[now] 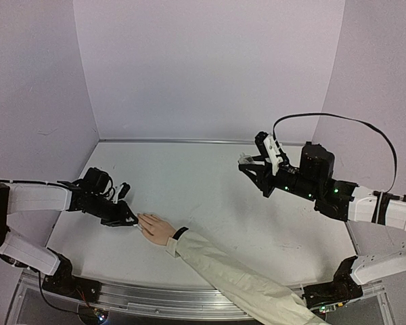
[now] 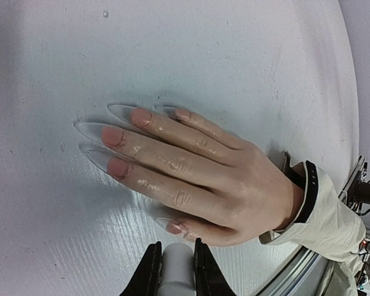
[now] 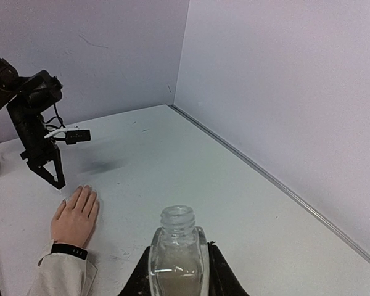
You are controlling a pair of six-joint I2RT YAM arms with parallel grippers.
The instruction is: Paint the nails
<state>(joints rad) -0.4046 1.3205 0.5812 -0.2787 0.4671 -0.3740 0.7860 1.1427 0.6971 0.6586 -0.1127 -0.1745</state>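
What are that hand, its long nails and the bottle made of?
The hand looks like silicone or rubber rather than skin: its surface is glossy and wet-looking, though I can't be sure. The nails seem to be clear plastic, see-through beyond the pink part. The bottle is probably clear glass: transparent, with bright glints.

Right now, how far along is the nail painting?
Done: the bottle is uncapped, clamped in the right gripper, away from the hand. In hand: the left gripper holds a white cylinder, probably the brush cap, close beside that hand. Left: the nails' long tips look clear, so the painting itself seems mostly ahead.
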